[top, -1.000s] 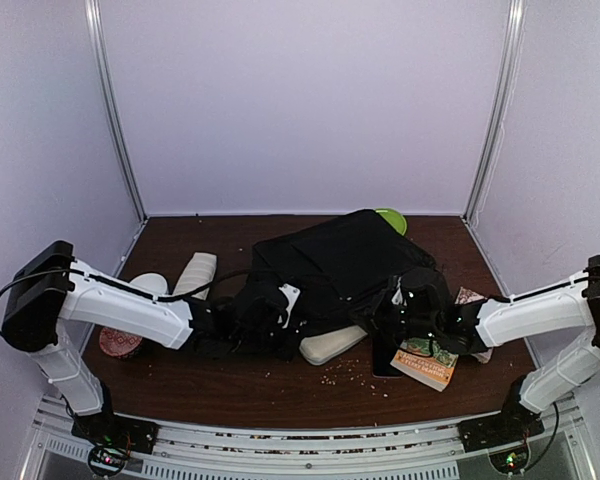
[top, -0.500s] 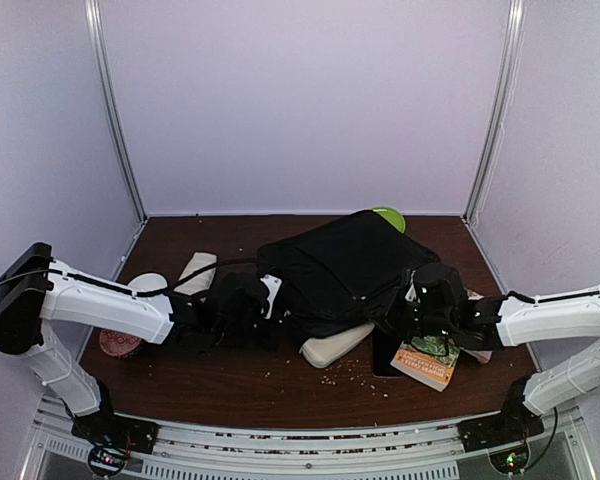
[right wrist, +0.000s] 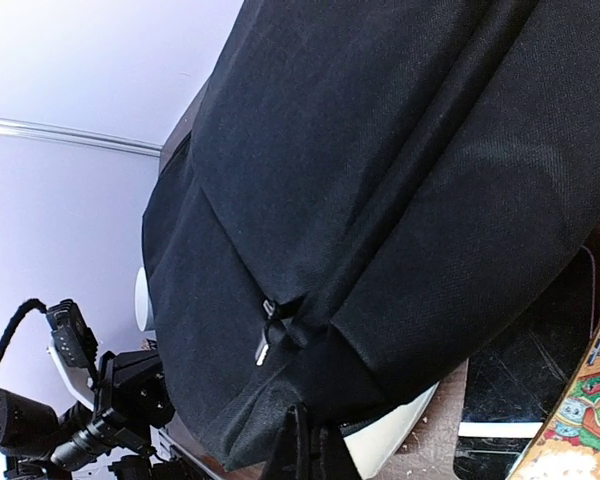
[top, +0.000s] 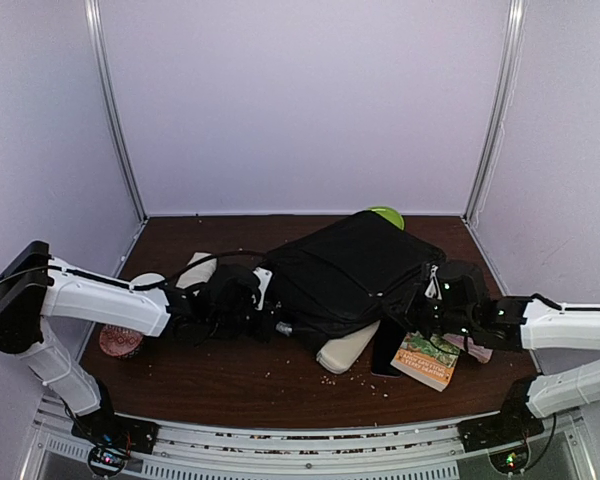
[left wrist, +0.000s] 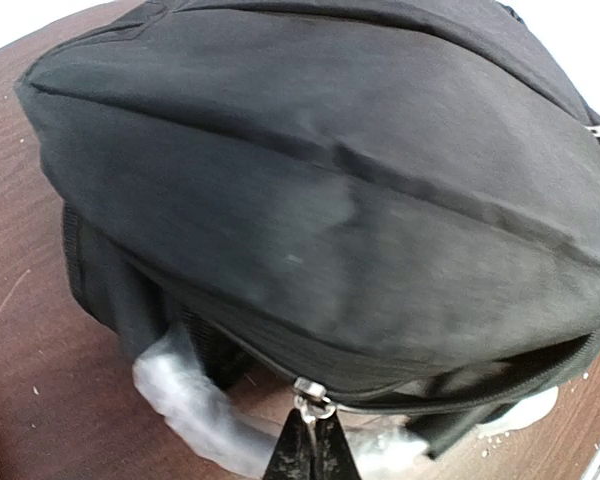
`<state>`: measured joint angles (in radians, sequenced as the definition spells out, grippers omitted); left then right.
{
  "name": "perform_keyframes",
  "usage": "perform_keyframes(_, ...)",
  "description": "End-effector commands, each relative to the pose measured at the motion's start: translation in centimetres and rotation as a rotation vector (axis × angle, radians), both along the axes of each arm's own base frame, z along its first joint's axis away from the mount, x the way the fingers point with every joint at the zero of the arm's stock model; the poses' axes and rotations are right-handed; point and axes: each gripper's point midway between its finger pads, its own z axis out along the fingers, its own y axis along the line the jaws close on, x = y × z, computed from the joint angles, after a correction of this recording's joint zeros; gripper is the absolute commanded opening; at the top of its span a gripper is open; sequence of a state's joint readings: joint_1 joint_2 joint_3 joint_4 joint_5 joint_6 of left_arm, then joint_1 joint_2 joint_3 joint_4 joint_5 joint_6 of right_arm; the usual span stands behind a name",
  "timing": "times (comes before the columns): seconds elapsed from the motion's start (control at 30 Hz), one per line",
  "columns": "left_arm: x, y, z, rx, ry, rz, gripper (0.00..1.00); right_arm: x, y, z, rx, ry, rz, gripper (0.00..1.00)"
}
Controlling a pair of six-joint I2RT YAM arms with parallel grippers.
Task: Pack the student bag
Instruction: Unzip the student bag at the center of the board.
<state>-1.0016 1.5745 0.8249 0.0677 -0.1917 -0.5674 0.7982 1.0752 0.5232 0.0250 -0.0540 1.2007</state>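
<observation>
- Tabletop, far left: one reddish round lid [top: 117,342], one white round object [top: 150,284].
- Two beige pouches: one [top: 194,270] beside the left arm, one [top: 348,348] poking out from under the bag.
- Left gripper [left wrist: 310,440] clenched on one zipper pull [left wrist: 310,392] at the bag's near left edge.
- One student bag [top: 345,272], lying flat mid-table.
- One green object [top: 388,213] behind it.
- One black slab [top: 387,352].
- Right gripper [right wrist: 305,440] pinching the bag's fabric.
- One book [top: 427,360], far right.
</observation>
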Motion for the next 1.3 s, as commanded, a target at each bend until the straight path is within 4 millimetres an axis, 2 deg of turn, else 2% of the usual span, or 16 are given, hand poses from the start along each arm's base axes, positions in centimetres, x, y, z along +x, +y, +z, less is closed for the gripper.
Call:
perform_keyframes(0.0, 1.8, 1.4, 0.2, 0.023, -0.013, 0.040, 0.00, 1.3, -3.8, -0.7, -0.116, -0.047, -0.131, 0.00)
perform_keyframes(0.13, 2.0, 0.5, 0.2, 0.019, -0.003, 0.008, 0.00, 0.8, -4.0, -1.0, -0.139, -0.051, -0.107, 0.00)
perform_keyframes(0.2, 1.8, 0.1, 0.2, 0.005, 0.001, -0.013, 0.00, 0.8, -3.4, -0.2, -0.134, -0.074, -0.064, 0.00)
perform_keyframes(0.23, 1.7, -0.2, 0.3, -0.006, 0.001, -0.023, 0.00, 0.6, -3.2, 0.1, -0.144, -0.077, -0.039, 0.04)
perform_keyframes(0.4, 1.2, -0.8, 0.6, -0.031, 0.007, -0.044, 0.00, 0.0, -2.3, 3.2, -0.151, -0.135, 0.034, 0.41)
perform_keyframes(0.47, 0.9, -1.1, 0.7, -0.034, 0.004, -0.061, 0.00, -0.3, -1.7, 4.6, -0.189, -0.165, 0.081, 0.50)
perform_keyframes(0.57, 0.6, -1.8, 0.8, -0.035, -0.002, -0.086, 0.00, -0.7, 0.3, 6.8, -0.300, -0.243, 0.196, 0.52)
perform_keyframes(0.7, 0.1, -2.5, 1.2, -0.034, -0.006, -0.121, 0.00, -1.2, 4.8, 8.3, -0.419, -0.355, 0.408, 0.52)
perform_keyframes(0.83, -0.7, -3.0, 1.6, -0.037, -0.007, -0.166, 0.00, -1.6, 8.9, 7.5, -0.600, -0.454, 0.552, 0.52)
perform_keyframes(0.9, -1.2, -3.2, 1.7, -0.033, -0.005, -0.183, 0.00, -1.7, 10.9, 6.1, -0.662, -0.459, 0.610, 0.53)
perform_keyframes(1.03, -1.8, -3.1, 1.7, -0.030, -0.003, -0.194, 0.00, -1.7, 13.4, 4.8, -0.694, -0.488, 0.645, 0.53)
perform_keyframes(1.13, -1.9, -2.7, 1.6, -0.028, -0.001, -0.189, 0.00, -0.9, 13.9, 3.8, -0.746, -0.490, 0.623, 0.53)
perform_keyframes(1.27, -2.0, -2.5, 1.5, -0.023, -0.001, -0.187, 0.00, 0.3, 13.2, 2.2, -0.836, -0.475, 0.568, 0.54)
